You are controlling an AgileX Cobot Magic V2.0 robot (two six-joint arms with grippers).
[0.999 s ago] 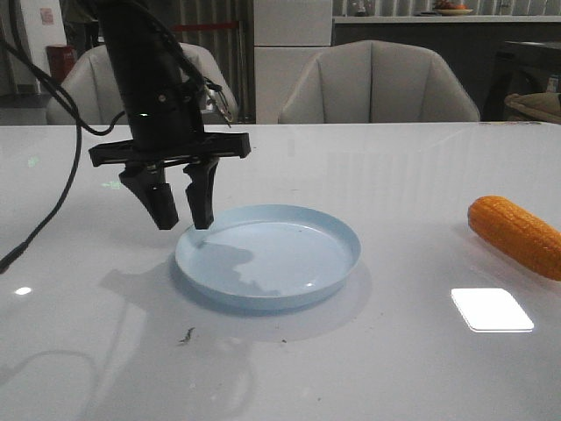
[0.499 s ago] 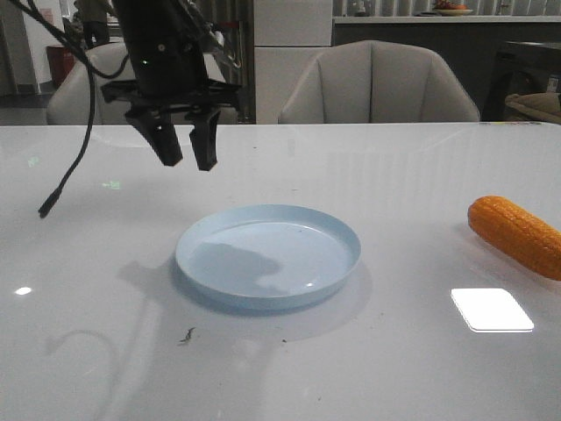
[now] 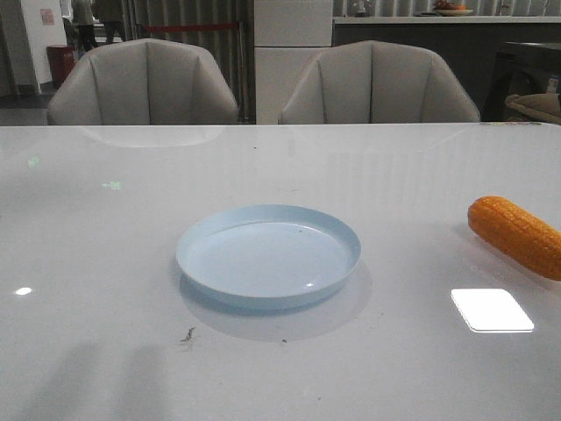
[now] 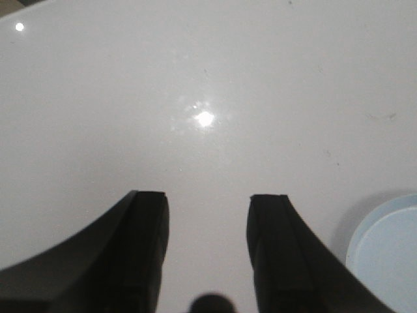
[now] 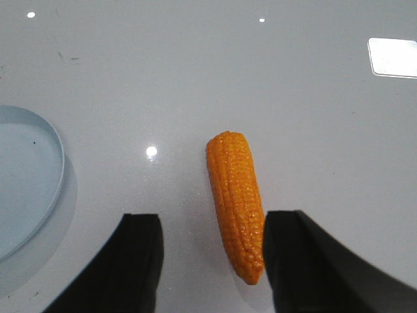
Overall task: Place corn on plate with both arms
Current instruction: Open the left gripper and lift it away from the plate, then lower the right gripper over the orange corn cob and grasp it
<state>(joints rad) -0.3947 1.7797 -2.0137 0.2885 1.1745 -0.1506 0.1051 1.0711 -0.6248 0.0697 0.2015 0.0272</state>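
Note:
The pale blue plate (image 3: 268,254) sits empty in the middle of the white table. The orange corn (image 3: 517,235) lies on the table at the right edge of the front view, apart from the plate. No arm shows in the front view. My right gripper (image 5: 210,222) is open above the table; the corn (image 5: 236,202) lies between its fingers, close to one of them, and the plate's rim (image 5: 57,163) shows off to one side. My left gripper (image 4: 206,199) is open and empty over bare table, the plate's rim (image 4: 384,241) at the picture's edge.
Two grey chairs (image 3: 145,83) (image 3: 377,83) stand behind the table's far edge. A bright light reflection (image 3: 492,310) lies on the table near the corn. Small dark specks (image 3: 188,334) lie in front of the plate.
The left arm has risen from the plate's left rim and gone out of the front view. The plate and corn have not moved.

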